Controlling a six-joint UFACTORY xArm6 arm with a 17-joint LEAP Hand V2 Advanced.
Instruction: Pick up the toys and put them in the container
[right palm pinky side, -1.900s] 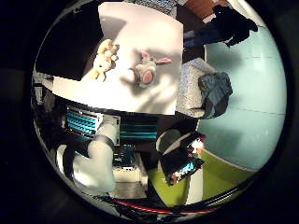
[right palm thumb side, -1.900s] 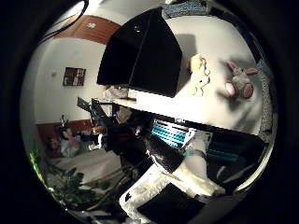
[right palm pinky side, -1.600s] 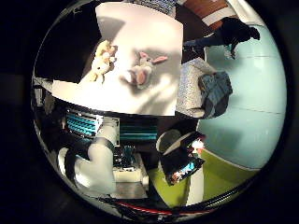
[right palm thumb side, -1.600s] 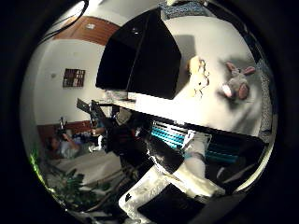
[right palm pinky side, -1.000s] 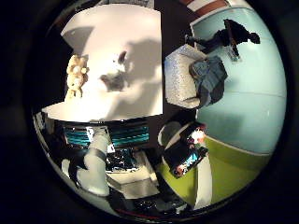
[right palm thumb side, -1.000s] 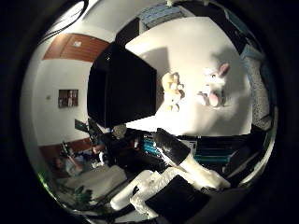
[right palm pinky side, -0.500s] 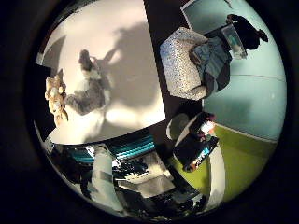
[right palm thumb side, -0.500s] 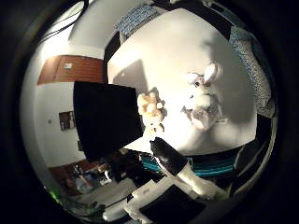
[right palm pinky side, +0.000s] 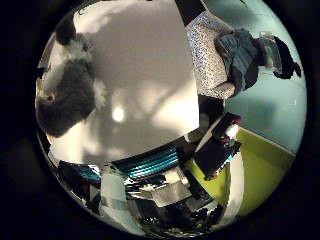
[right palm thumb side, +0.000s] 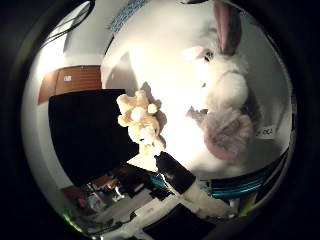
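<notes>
A white plush bunny (right palm thumb side: 225, 95) with pink ears lies on the white table (right palm thumb side: 150, 50) and fills much of the right thumb side palm view, so it is close to the palm. A small cream teddy toy (right palm thumb side: 143, 122) lies beside it, between the bunny and the black container (right palm thumb side: 90, 140) that stands at the table's edge. In the right little finger side palm view the bunny (right palm pinky side: 65, 85) shows as a grey and white mass at the edge of the table (right palm pinky side: 150, 70). My hand is low over the bunny. The arm's white and black body (right palm thumb side: 190, 190) reaches in past the table edge.
A shelf with teal bins (right palm pinky side: 150, 165) stands under the table's front edge. A patterned seat (right palm pinky side: 205, 45) with clothes on it is beside the table. A yellow-green floor area (right palm pinky side: 260, 170) lies further off.
The views have closed in on the table. The bunny has grown from a small shape to filling much of the picture. The toys themselves have not moved.
</notes>
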